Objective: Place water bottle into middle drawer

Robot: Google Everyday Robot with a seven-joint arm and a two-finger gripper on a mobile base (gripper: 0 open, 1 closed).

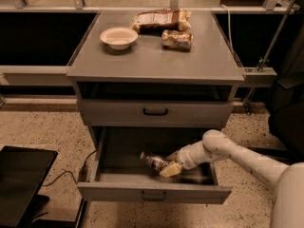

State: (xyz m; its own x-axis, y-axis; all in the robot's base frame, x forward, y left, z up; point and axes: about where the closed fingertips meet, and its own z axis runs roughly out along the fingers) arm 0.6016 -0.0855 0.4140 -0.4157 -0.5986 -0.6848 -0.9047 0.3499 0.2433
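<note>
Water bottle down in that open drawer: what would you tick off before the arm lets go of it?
1. The middle drawer is pulled out far enough: ok.
2. The water bottle is within the drawer's walls: ok.
3. The gripper is low inside the drawer, jaws opening at the bottle's base end: ok.
4. The bottle rests on the drawer floor: cannot tell; it looks tilted, cap up and to the left.
5. The upper drawer is shut, out of the arm's way: ok.
</note>
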